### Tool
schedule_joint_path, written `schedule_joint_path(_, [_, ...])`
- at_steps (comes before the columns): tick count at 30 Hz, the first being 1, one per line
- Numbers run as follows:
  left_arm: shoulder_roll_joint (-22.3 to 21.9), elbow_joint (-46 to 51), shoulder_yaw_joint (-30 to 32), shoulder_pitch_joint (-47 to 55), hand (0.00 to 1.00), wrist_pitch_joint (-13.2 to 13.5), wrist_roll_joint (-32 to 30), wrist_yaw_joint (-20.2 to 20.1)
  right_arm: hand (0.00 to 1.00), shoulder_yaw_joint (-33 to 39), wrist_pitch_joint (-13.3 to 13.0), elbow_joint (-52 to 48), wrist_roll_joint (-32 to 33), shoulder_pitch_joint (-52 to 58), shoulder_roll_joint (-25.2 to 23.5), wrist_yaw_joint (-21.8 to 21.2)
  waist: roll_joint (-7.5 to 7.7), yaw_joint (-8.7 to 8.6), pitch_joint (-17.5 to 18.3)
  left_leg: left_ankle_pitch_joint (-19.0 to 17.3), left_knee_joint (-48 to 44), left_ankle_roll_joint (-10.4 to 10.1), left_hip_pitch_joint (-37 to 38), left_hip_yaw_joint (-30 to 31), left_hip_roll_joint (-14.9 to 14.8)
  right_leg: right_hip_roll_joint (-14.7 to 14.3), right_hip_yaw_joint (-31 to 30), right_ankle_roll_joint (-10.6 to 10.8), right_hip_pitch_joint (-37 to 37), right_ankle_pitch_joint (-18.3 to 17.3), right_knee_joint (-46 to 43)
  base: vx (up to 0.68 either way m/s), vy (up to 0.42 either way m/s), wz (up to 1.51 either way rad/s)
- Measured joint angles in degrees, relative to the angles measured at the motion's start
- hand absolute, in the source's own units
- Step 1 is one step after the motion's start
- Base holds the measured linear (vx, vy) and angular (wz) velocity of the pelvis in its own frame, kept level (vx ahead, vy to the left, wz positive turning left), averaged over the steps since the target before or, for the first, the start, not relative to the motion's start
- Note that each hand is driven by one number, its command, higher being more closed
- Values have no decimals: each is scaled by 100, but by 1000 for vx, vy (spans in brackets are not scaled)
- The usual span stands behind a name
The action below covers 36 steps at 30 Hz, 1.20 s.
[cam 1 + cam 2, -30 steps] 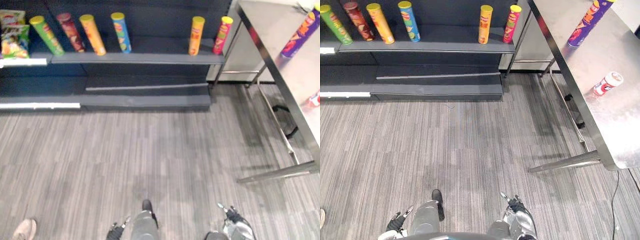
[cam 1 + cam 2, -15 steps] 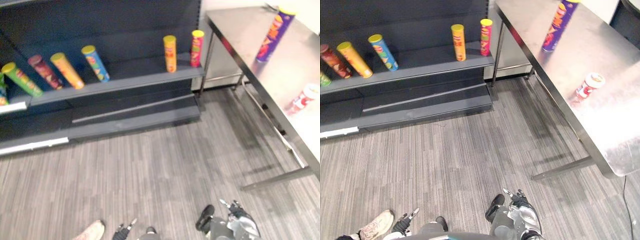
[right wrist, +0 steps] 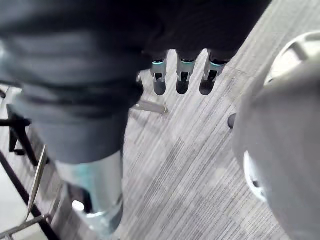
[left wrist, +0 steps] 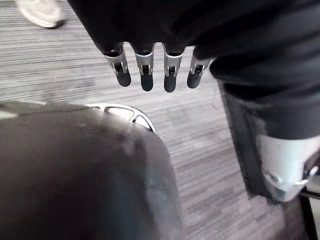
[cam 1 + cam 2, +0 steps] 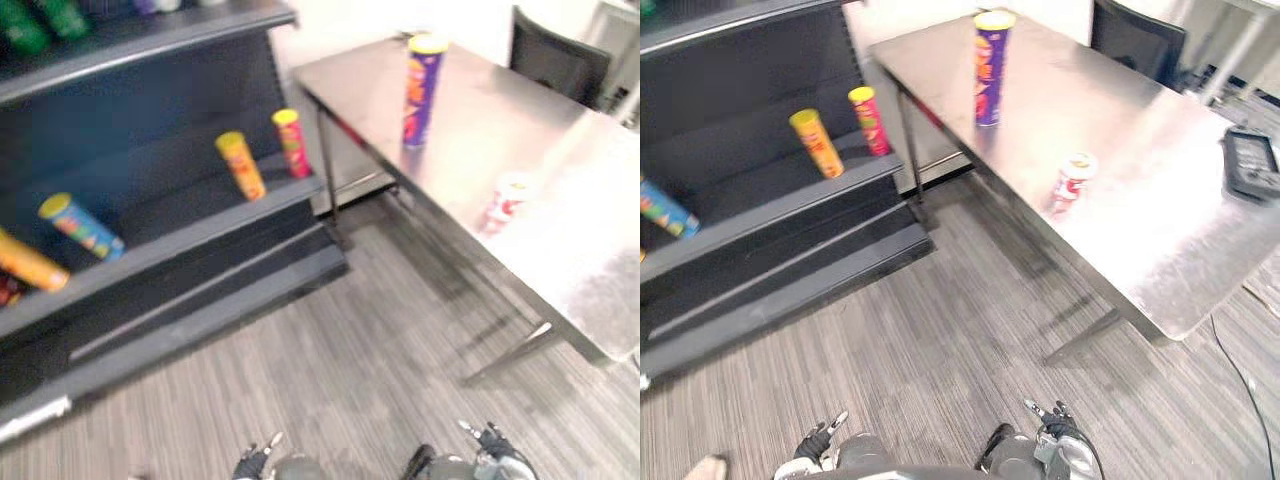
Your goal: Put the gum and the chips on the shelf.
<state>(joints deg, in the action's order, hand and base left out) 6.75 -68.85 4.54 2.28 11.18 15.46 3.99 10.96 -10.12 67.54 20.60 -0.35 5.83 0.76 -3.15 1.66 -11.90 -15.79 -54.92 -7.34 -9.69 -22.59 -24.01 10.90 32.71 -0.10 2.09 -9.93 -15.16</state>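
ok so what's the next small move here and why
Probably a step closer to the table, towards the gum bottle near its front edge. The bottle and the purple chips can both stand on the table, while the left hand and right hand hang low over the floor, open and empty, seemingly out of reach.

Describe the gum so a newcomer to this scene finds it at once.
Find the steel table right of the dark shelf. Two containers are on it. The gum is the short white-and-red bottle nearer the robot, far squatter than the tall purple chips can behind it.
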Motion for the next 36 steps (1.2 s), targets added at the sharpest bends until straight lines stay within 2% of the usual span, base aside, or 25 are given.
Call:
schedule_joint_path(1, [1,84,-5,42,0,12,13,0,0,8,7,51,43,32,0,4,31,16,-9,-77,164,26,-176,34,112,-13,-197,4,-99,4,74,267,150,-93])
schedule_joint_path(3, [5,173,-2,136,0,63,15,-4,0,5,7,64,69,-55,-27,0,68,18,-22,-81,1059,27,-550,368,326,-24,-643,70,-233,36,134,269,268,-124])
schedule_joint_path(4, [2,164,-2,209,0,63,12,-4,0,74,2,61,67,-116,-60,-2,86,25,-33,8,1896,20,-639,685,420,-36,-1018,123,-220,31,131,301,437,-158])
schedule_joint_path(6, [-52,156,4,301,0,60,4,-5,0,229,-26,19,65,-146,-120,-3,65,35,-29,512,3267,-19,-500,1274,564,-40,-1465,391,-165,25,119,222,433,-158])
schedule_joint_path(7, [-74,118,80,369,0,57,10,-9,0,217,-34,-21,64,-126,-194,1,93,69,-12,915,3404,-46,-256,1148,692,54,-1824,604,-167,74,182,251,396,-134])
schedule_joint_path(8, [60,68,110,363,0,73,11,0,0,218,-43,-101,51,-73,-263,-31,245,-22,58,777,3482,-98,-140,842,714,133,-1669,629,-85,101,38,275,354,-123])
schedule_joint_path(9, [81,67,111,350,0,84,12,-4,0,220,-40,-78,51,-49,-262,-30,301,0,50,660,3464,-135,-69,766,723,118,-1639,593,-12,131,-115,317,319,-112])
schedule_joint_path(10, [130,52,160,367,0,99,24,-39,0,254,-39,73,51,7,-300,-30,490,28,69,431,3346,-25,74,893,1060,56,-1678,564,-27,340,-31,252,261,-107])
schedule_joint_path(11, [151,32,164,368,0,62,22,-44,0,295,-37,102,51,13,-315,-29,505,0,79,350,3209,34,90,808,1075,90,-1673,636,-106,391,133,289,302,-125])
schedule_joint_path(13, [194,12,117,301,0,60,-2,-51,0,416,-36,207,26,-14,-382,-42,529,0,97,311,2953,26,150,728,1149,95,-1945,595,-131,779,657,208,193,-111])
schedule_joint_path(16, [238,-88,1,208,0,55,-40,-52,0,437,-36,218,9,-6,-379,-43,529,-3,99,310,3046,27,376,543,1198,143,-2060,626,-95,1004,759,134,83,-98])
schedule_joint_path(17, [188,-143,-36,184,0,56,-59,-48,0,432,-35,218,1,-10,-307,-34,446,1,134,313,3370,31,825,96,1182,145,-1958,599,32,1219,634,108,76,-160])
schedule_joint_path(18, [80,-188,-31,198,0,55,-64,-40,0,403,-34,217,-9,-9,-226,1,305,-1,206,339,3768,73,1196,-273,1220,216,-1376,495,199,1296,424,103,79,-172])
schedule_joint_path(19, [54,-189,-31,198,0,54,-64,-37,0,389,-34,212,-24,-9,-206,7,267,-18,223,367,3920,114,1312,-397,1265,286,-1022,482,252,1304,339,81,65,-125])
schedule_joint_path(21, [-35,-177,-39,188,0,57,-67,-39,0,389,-13,213,-41,31,-115,15,154,-54,279,414,4274,186,1542,-598,1456,536,95,433,370,1274,159,52,23,-84])
schedule_joint_path(23, [-51,-181,-114,187,0,53,-97,-43,0,396,-10,190,-48,45,-64,26,109,-121,291,451,4470,243,1708,-682,1580,673,520,372,372,1233,102,52,-3,-53])
schedule_joint_path(26, [-21,-172,-232,184,0,59,-308,-49,0,400,-1,122,-112,79,-70,22,116,-147,302,460,4601,257,1862,-673,1686,735,536,373,337,1233,111,26,-4,-16])
schedule_joint_path(29, [22,-166,-247,185,0,61,-320,-81,0,434,7,92,-267,131,-114,10,200,-131,328,460,4691,257,1901,-643,1743,748,719,374,251,1235,254,16,-15,8])
schedule_joint_path(36, [25,-168,-240,190,0,54,-322,-70,0,618,19,131,-295,196,-143,78,233,-8,334,460,4792,256,1869,-498,1781,609,969,507,40,1394,805,-33,-30,6])
